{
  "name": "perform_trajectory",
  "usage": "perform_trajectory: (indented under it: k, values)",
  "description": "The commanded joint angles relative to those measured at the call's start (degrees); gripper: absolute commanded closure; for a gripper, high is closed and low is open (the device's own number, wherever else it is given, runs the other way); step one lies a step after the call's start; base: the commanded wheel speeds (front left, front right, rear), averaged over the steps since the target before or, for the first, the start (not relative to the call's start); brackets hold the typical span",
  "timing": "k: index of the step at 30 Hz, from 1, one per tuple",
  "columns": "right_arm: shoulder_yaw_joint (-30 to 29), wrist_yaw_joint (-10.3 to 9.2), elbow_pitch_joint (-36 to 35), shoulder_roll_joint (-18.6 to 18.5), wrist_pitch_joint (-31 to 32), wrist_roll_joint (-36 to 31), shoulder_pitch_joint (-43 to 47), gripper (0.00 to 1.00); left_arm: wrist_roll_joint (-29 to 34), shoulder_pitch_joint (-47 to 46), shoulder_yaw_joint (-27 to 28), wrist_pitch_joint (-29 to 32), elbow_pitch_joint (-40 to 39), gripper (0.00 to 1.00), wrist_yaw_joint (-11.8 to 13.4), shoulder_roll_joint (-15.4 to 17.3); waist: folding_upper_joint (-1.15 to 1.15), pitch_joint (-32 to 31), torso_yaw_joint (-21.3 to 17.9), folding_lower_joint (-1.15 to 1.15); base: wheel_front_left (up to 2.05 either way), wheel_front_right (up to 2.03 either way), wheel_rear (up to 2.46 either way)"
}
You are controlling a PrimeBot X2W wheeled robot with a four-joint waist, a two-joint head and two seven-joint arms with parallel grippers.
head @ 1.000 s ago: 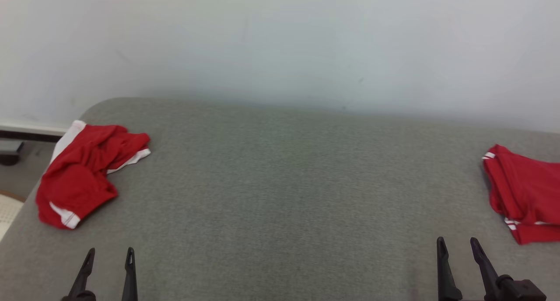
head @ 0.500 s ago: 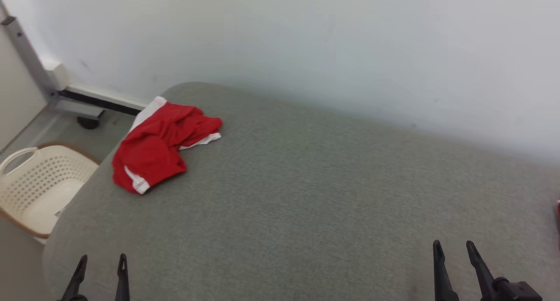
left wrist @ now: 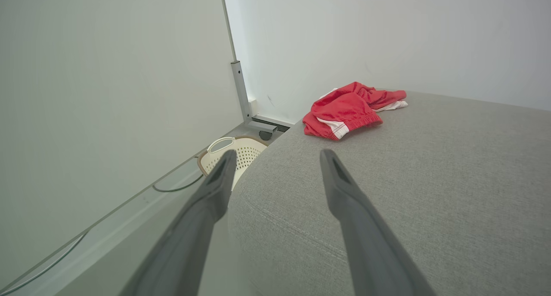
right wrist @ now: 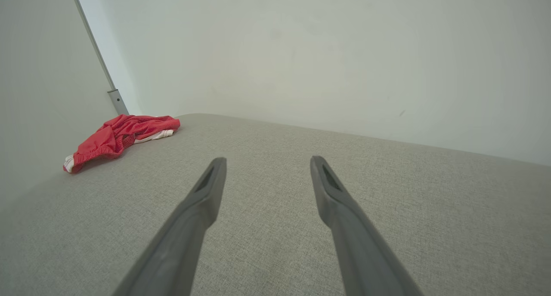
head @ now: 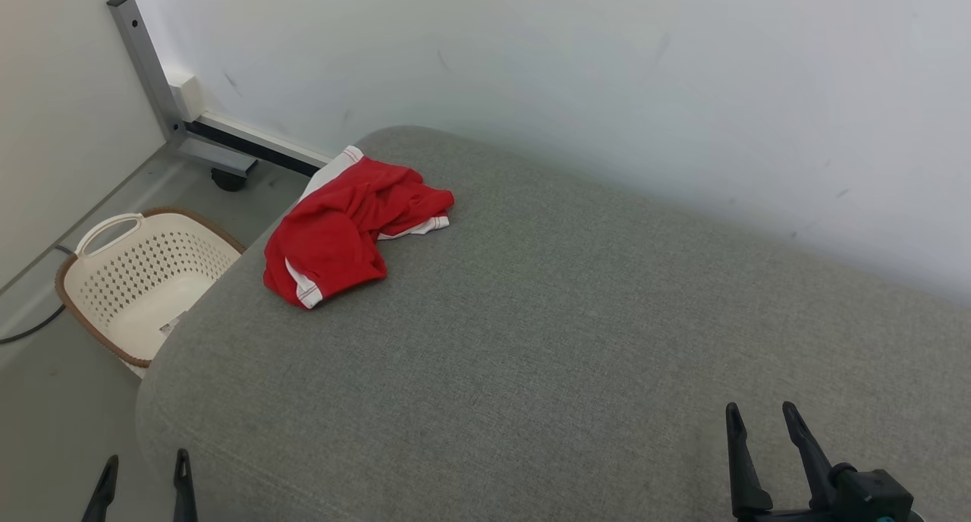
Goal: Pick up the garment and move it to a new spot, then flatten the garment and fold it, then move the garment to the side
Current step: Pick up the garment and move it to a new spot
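The garment point(head: 345, 230) is a crumpled pair of red shorts with white trim point(left wrist: 348, 109), lying near the far left corner of the grey cushioned surface point(head: 576, 332). It also appears ahead of the left fingers and far left in the right wrist view point(right wrist: 118, 139). My left gripper point(head: 144, 469) sits open at the lower left, over the surface's near left edge, well short of the garment. At the lower right my right gripper point(head: 761, 419) stands open above bare fabric. Nothing is between either pair of fingers.
A cream perforated laundry basket point(head: 140, 279) stands on the floor just left of the surface, below the garment's corner. A metal frame post point(head: 148, 70) stands behind it and a cable lies further left. A white wall runs behind the surface.
The head camera has swung left: the garment now sits nearer the picture's middle, the basket and post have come into view, and a second red garment at the right has left the picture.
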Motion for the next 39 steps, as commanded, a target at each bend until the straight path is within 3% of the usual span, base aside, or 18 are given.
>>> perform_trajectory:
  k: [1, 12, 22, 29, 39]
  values:
    - [0.17, 0.02, 0.22, 0.01, -0.01, -0.25, -0.16, 0.00, -0.14, 1.10, 0.24, -0.15, -0.29, 0.00, 0.39, 0.00, 0.00, 0.13, 0.10, -0.01, 0.00, 0.00, 0.00]
    - [-0.98, 0.02, -0.74, 0.01, -0.01, 0.28, 1.61, 0.00, -0.64, -2.70, -0.58, 1.44, 0.69, 0.00, -0.72, 1.18, 0.00, -0.29, -1.11, -0.01, 0.00, 0.00, 0.00]
    - [2.24, 0.02, -2.97, -0.13, -0.01, -1.41, -4.03, 0.00, -3.81, -16.96, 2.83, 2.44, 4.71, 0.00, -2.70, 3.96, 0.00, 6.77, -13.34, -0.01, 0.00, 0.00, 0.00]
    - [4.75, 0.02, -5.98, -1.11, -0.01, -1.22, -10.85, 0.00, -5.95, -31.35, 4.25, 5.50, 11.21, 0.00, -5.59, 7.99, 0.00, 15.19, -22.07, -0.01, 0.00, 0.00, 0.00]
    - [5.84, 0.02, -8.64, -1.15, -0.01, -0.69, -15.26, 0.00, -8.44, -47.77, 4.18, 12.66, 25.74, 0.00, -9.65, 12.55, 0.00, 22.69, -28.87, -0.01, 0.00, 0.00, 0.00]
